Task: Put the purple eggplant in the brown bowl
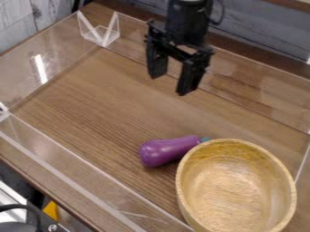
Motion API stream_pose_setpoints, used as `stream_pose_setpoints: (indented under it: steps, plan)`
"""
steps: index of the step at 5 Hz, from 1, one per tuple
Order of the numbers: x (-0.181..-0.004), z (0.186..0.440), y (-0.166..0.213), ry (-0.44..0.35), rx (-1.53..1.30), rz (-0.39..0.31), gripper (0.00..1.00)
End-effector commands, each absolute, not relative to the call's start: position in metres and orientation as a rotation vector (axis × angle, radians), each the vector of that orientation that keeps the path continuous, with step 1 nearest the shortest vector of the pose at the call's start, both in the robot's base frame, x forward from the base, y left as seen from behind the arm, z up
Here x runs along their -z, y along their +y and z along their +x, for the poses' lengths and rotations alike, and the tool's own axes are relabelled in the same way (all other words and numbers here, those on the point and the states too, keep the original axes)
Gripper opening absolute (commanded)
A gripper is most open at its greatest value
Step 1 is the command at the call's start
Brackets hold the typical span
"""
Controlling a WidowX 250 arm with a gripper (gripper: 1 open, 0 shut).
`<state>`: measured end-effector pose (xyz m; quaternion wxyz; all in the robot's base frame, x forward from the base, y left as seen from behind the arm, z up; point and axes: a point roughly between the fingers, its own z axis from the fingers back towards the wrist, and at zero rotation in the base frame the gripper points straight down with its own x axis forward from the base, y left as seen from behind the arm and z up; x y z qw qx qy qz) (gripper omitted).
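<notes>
The purple eggplant (pixel 168 150) lies on its side on the wooden table, its stem end touching the rim of the brown bowl (pixel 237 186), which stands at the front right with nothing in it. My gripper (pixel 172 74) hangs above the middle of the table, well behind the eggplant, pointing down. Its two black fingers (pixel 157 62) are spread apart with nothing between them.
Clear acrylic walls (pixel 49 72) fence the wooden tabletop on the left, front and back. A small clear stand (pixel 100 29) sits at the back left corner. Bare wood (pixel 97 118) lies between gripper and eggplant.
</notes>
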<state>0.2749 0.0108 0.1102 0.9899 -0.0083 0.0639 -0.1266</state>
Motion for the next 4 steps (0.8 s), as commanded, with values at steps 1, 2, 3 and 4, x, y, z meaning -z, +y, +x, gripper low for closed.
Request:
stream_pose_setpoints:
  steps: [1, 2, 3, 4]
  plan:
    - [-0.124, 0.265, 0.024, 0.048, 0.424, 0.0, 1.0]
    - [-0.11, 0.249, 0.03, 0.039, 0.526, 0.009, 1.0]
    - [-0.093, 0.242, 0.034, 0.035, 0.576, 0.019, 1.0]
    - [-0.088, 0.236, 0.019, 0.028, 0.53, 0.031, 1.0]
